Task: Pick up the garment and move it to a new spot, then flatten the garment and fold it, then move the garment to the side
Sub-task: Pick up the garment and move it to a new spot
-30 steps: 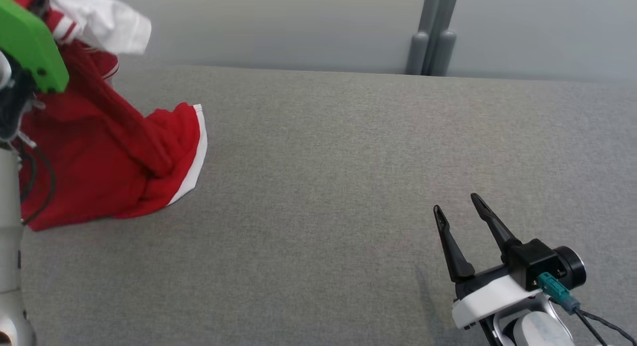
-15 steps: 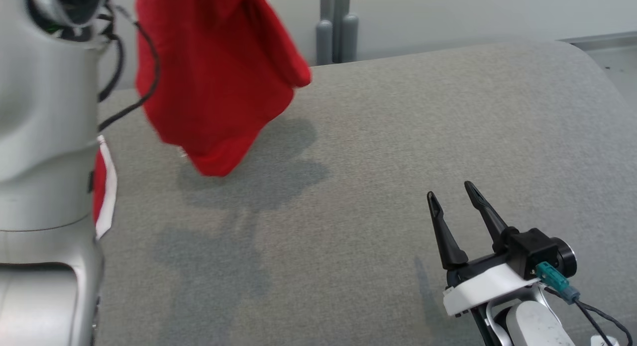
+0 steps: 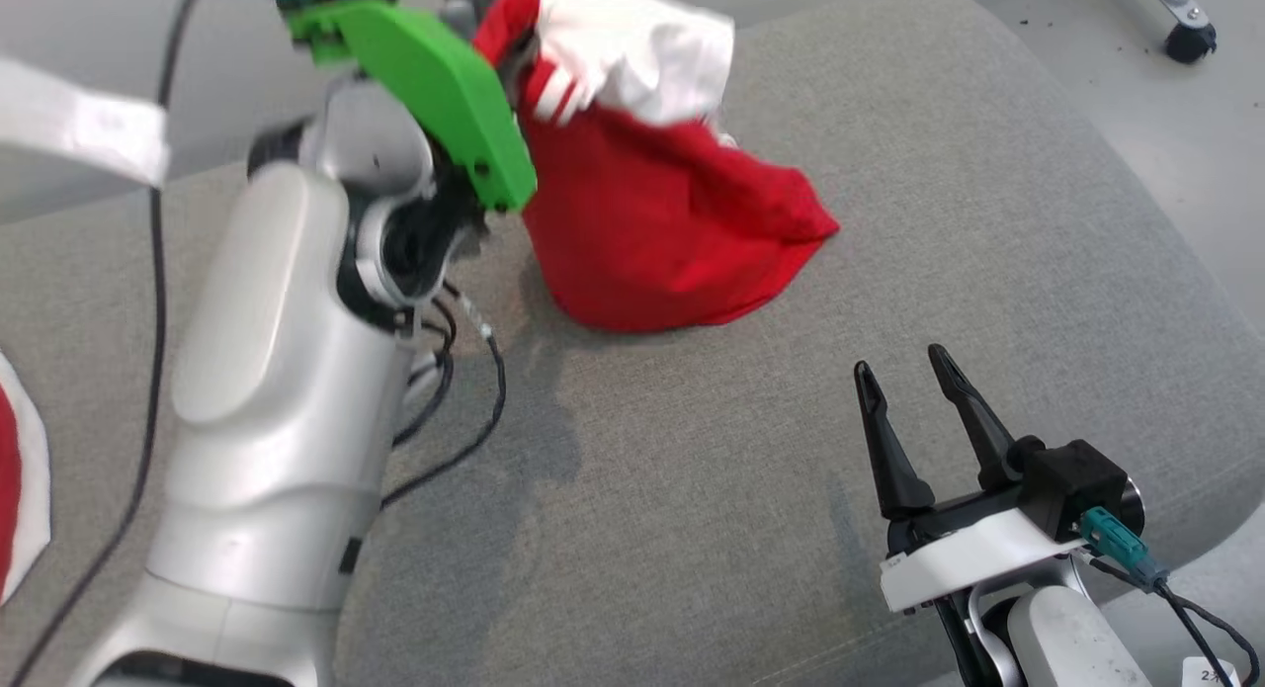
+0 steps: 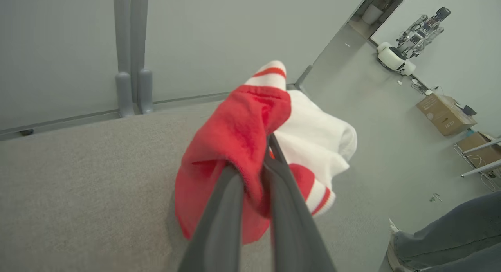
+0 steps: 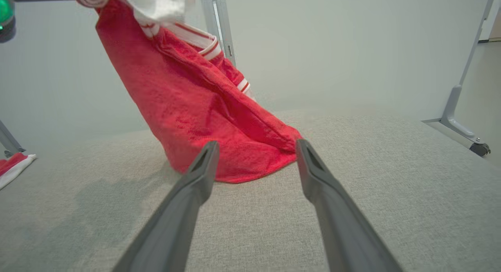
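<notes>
Up high, the red-and-white garment (image 3: pixel 672 232) hangs from the left gripper (image 4: pixel 254 158), pinched tight on its bunched top, its lower edge resting on the grey fabric surface (image 3: pixel 939 203). The right gripper (image 3: pixel 901 361) stands wide and empty nearby. A cardboard box (image 4: pixel 444 115) sits on the floor (image 4: pixel 375 119); its print is unreadable.

The head camera looked down from high up. The wrist cameras looked from close by. All three saw the garment (image 3: pixel 672 242).

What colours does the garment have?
The garment is red, with white parts and red-white striped trim; best in the right wrist view.
</notes>
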### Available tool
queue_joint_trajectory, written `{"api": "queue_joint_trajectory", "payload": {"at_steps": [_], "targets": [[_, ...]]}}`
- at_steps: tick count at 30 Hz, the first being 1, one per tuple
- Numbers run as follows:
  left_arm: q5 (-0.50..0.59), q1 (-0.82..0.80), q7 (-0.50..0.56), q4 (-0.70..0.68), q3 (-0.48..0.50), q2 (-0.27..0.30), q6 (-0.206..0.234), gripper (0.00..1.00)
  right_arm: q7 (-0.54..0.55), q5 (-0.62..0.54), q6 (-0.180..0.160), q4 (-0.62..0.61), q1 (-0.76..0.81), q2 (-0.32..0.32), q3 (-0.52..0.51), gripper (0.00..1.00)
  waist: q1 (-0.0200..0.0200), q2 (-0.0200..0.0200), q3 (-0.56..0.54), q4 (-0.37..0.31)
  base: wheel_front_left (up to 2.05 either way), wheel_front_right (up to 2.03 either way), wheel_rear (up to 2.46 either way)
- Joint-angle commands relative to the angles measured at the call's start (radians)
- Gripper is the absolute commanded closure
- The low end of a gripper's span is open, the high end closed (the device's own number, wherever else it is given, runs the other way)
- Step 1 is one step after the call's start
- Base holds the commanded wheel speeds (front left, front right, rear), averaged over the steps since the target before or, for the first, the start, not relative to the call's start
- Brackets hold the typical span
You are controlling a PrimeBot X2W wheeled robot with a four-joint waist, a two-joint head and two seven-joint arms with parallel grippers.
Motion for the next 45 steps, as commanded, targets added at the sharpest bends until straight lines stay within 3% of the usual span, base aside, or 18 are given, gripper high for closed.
{"api": "queue_joint_trajectory", "payload": {"at_steps": [1,5,10,18,19,20,21,22,27,32,45], "targets": [[0.003,0.031,-0.022,0.005,0.006,0.006,0.011,1.00,-0.003,0.007,0.000,-0.003,-0.004,0.000,0.001,0.00,0.0000,-0.0001,0.049,-0.030,0.00,0.00,0.00],[0.008,0.143,-0.111,0.053,0.060,0.063,0.035,1.00,-0.003,0.000,0.000,0.000,-0.020,0.000,0.002,0.00,0.0000,-0.0001,0.075,-0.023,0.00,0.00,0.00],[-0.030,0.242,-0.181,0.093,0.127,0.095,0.038,1.00,-0.003,-0.034,0.000,0.009,-0.025,-0.001,-0.002,0.00,0.0000,-0.0001,0.073,0.013,0.00,0.00,0.00],[-0.080,0.374,-0.283,0.103,0.162,0.067,-0.003,1.00,-0.003,-0.103,0.000,0.018,-0.045,-0.006,-0.043,0.00,0.0000,-0.0001,0.043,0.107,0.00,0.00,0.00],[-0.077,0.390,-0.295,0.098,0.155,0.061,-0.012,0.94,-0.003,-0.107,0.000,0.021,-0.050,-0.013,-0.051,0.00,0.0000,-0.0001,0.039,0.118,0.00,0.00,0.00],[-0.052,0.403,-0.312,0.088,0.133,0.063,-0.029,0.68,-0.003,-0.113,0.000,0.024,-0.054,-0.020,-0.060,0.00,0.0000,-0.0001,0.035,0.129,0.00,0.00,0.00],[-0.024,0.416,-0.333,0.081,0.110,0.070,-0.040,0.25,-0.003,-0.115,0.000,0.028,-0.060,-0.024,-0.067,0.00,0.0000,-0.0001,0.032,0.141,0.00,0.00,0.00],[0.001,0.432,-0.352,0.080,0.088,0.073,-0.046,0.00,-0.003,-0.120,0.000,0.033,-0.065,-0.030,-0.071,0.00,0.0000,-0.0001,0.028,0.152,0.00,0.00,0.00],[0.120,0.495,-0.501,0.067,0.001,0.070,-0.067,0.00,-0.003,-0.122,0.000,0.063,-0.081,-0.063,-0.083,0.00,0.0000,-0.0001,-0.007,0.198,0.00,0.00,0.00],[0.156,0.576,-0.620,0.079,-0.030,0.045,-0.049,0.00,-0.003,-0.113,0.000,0.087,-0.061,-0.093,-0.102,0.00,0.0000,-0.0001,-0.052,0.233,0.00,0.00,0.00],[0.269,0.692,-0.726,-0.057,-0.148,0.045,-0.024,0.00,-0.003,-0.100,0.000,0.222,-0.119,-0.162,-0.265,0.00,0.0000,-0.0001,-0.011,0.311,0.00,0.00,0.00]]}}
